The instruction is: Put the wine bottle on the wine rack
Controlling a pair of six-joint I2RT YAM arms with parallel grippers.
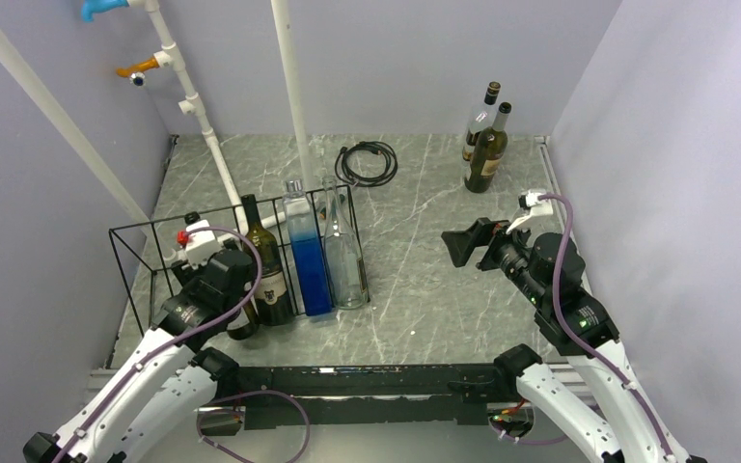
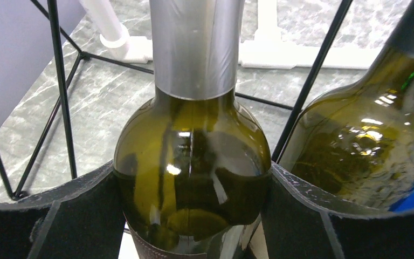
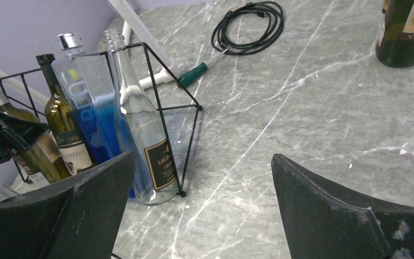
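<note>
The wine rack is a low black wire frame at the left of the table. My left gripper is shut on an olive-green wine bottle with a silver foil neck, its fingers pressed on both sides of the bottle's shoulder. The bottle sits inside the rack's wire bars, beside another green bottle. I cannot tell whether it rests on the rack. My right gripper is open and empty over the marble at the right, and also shows in the right wrist view.
The rack also holds a dark labelled bottle, a blue bottle and a clear bottle. Two more bottles stand at the back right. A black cable coil and white pipes are at the back.
</note>
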